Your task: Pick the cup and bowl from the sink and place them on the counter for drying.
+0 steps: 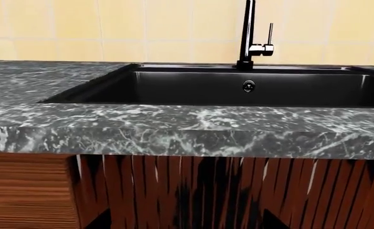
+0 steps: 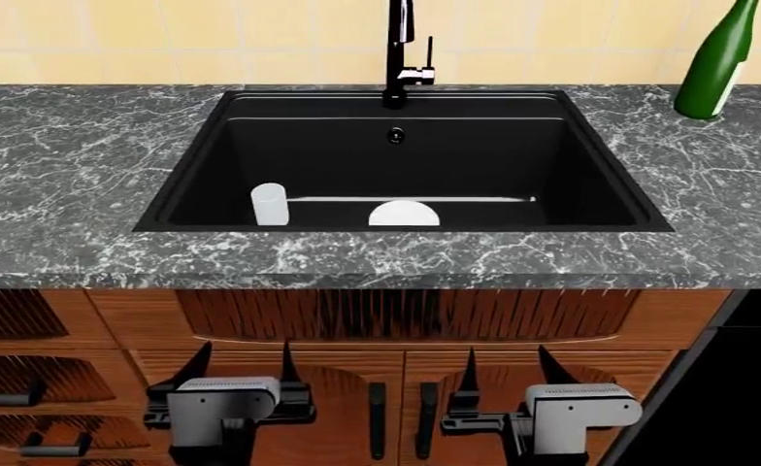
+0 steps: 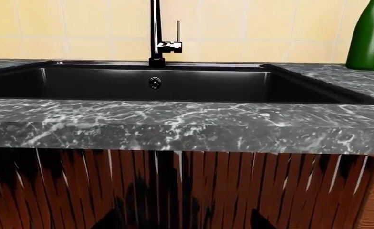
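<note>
In the head view the black sink [image 2: 484, 155] is set in the dark grey marble counter [image 2: 70, 184]. The white cup [image 2: 269, 204] stands upright at the sink's near left. The white bowl [image 2: 404, 215] lies at the sink's near middle, partly hidden by the front rim. My left gripper [image 2: 242, 366] and right gripper [image 2: 508, 370] are both open and empty, low in front of the wooden cabinet doors, below the counter edge. In both wrist views the cup and bowl are hidden behind the counter's front edge [image 1: 174, 136] [image 3: 174, 129].
A tall black faucet [image 2: 400, 49] stands at the sink's back; it also shows in the left wrist view [image 1: 247, 33] and in the right wrist view [image 3: 155, 33]. A green bottle [image 2: 720, 58] stands on the counter at the back right. Wooden cabinets [image 2: 394, 388] lie below.
</note>
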### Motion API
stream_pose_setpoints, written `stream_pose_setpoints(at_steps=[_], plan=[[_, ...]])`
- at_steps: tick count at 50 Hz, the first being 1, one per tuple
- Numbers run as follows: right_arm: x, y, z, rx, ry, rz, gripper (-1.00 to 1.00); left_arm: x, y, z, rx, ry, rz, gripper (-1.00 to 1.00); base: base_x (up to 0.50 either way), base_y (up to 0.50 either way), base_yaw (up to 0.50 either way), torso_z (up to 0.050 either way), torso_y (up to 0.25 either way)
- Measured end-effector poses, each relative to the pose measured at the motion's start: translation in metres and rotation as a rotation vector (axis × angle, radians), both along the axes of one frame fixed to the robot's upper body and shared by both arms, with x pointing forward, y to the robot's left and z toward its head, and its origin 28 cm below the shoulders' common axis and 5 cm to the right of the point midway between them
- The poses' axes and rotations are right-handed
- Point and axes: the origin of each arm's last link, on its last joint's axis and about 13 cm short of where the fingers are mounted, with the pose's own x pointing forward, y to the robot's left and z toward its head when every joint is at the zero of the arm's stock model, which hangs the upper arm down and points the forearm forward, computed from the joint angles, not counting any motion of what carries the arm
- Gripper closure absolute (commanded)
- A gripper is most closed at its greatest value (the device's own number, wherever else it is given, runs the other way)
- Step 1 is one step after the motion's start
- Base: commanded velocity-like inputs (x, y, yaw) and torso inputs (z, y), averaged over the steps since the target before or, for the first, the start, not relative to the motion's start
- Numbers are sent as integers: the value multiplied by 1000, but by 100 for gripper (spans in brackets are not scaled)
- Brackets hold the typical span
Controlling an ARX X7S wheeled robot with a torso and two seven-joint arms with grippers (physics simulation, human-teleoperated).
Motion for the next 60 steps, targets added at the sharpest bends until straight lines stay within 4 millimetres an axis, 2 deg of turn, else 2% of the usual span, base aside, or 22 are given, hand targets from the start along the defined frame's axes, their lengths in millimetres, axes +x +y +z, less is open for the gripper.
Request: stream_pose_setpoints(at_steps=[7, 11, 19, 32, 38, 53, 60], plan=[[0, -1, 2, 9, -6, -2, -100, 0, 1, 3, -32, 8, 1, -100, 0, 0, 0, 0, 0], [2, -4, 14, 16, -14, 5, -100, 4, 0, 14, -36, -9, -1, -100, 0, 0, 0, 0, 0], [10, -22, 61, 41, -35, 10, -100, 17, 5, 59, -51, -41, 3, -100, 0, 0, 0, 0, 0], [33, -58, 164, 99, -42, 37, -100, 37, 27, 140, -32, -37, -69, -100, 0, 0, 0, 0, 0], [42, -70, 203, 84, -4, 53, -100, 45, 35, 173, 16, -8, -106, -100, 0, 0, 0, 0, 0], [56, -89, 274, 52, 49, 68, -100, 66, 41, 235, 116, 27, -131, -100, 0, 0, 0, 0, 0], [58, -94, 290, 67, 65, 55, -100, 74, 41, 250, 142, 43, -134, -100, 0, 0, 0, 0, 0]])
